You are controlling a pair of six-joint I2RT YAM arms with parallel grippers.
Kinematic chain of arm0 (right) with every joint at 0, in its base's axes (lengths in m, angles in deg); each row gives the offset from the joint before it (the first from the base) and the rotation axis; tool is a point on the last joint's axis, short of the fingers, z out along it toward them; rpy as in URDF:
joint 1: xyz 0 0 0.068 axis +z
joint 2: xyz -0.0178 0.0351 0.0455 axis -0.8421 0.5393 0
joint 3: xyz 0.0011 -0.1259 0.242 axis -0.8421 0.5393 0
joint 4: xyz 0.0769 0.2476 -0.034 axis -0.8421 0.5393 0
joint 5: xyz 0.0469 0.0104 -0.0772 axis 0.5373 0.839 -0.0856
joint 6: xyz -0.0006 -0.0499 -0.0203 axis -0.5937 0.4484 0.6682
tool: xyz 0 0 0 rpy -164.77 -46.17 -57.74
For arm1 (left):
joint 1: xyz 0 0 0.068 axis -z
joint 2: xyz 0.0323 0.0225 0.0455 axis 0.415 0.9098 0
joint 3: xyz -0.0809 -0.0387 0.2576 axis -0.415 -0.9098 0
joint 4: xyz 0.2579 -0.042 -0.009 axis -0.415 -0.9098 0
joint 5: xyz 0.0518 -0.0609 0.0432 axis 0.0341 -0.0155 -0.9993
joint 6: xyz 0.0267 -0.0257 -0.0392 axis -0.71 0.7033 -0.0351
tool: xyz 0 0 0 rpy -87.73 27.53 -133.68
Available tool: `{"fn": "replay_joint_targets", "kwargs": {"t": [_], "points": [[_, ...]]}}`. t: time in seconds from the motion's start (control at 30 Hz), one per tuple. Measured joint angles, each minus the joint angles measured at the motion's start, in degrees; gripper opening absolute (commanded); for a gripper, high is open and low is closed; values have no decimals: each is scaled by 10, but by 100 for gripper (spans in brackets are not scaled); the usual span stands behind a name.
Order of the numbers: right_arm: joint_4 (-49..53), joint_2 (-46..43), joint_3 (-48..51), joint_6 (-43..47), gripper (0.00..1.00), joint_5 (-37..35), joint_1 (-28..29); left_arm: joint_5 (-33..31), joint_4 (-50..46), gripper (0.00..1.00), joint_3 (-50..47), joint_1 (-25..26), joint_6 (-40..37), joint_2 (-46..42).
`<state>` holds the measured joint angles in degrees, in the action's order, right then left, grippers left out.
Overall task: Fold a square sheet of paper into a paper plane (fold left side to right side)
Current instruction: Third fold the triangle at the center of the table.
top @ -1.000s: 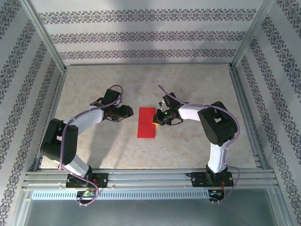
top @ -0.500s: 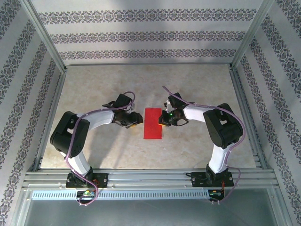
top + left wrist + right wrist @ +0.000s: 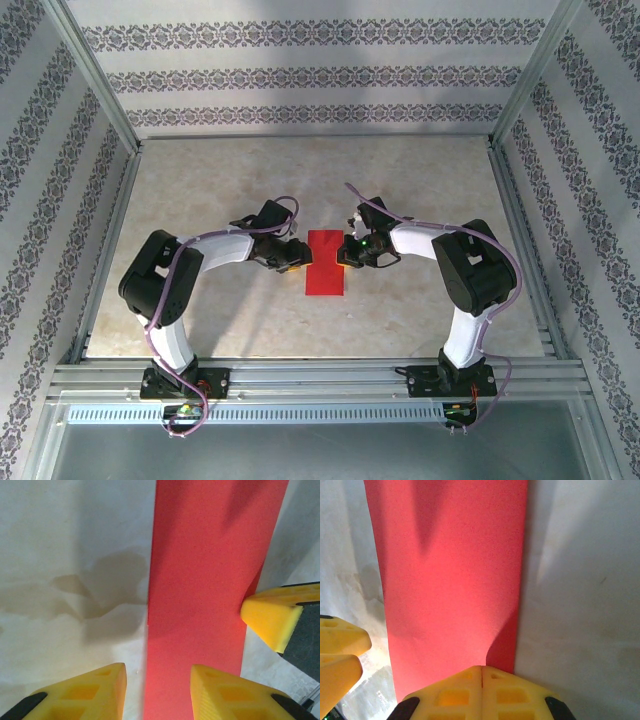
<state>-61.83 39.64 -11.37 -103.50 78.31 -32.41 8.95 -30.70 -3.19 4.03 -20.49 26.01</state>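
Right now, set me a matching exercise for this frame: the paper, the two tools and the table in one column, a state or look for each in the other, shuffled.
Column one:
1. paper
2. left tool
3. right tool
4. table

Column two:
A. shut
B. pale and marbled
C. red rectangle lying flat
D. open

Pairs: 1-C, 2-D, 3-A, 4-B

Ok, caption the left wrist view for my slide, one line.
Left gripper, jaws apart, straddles one long edge of the folded red paper; the shut right gripper touches the opposite edge.
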Motion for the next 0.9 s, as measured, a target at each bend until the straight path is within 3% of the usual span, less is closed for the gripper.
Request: {"fn": "replay_joint_targets", "kwargs": {"t": [0.9], "points": [[0, 0, 0, 0, 0, 0, 0, 10, 0, 39, 28, 15, 6, 36]]}}
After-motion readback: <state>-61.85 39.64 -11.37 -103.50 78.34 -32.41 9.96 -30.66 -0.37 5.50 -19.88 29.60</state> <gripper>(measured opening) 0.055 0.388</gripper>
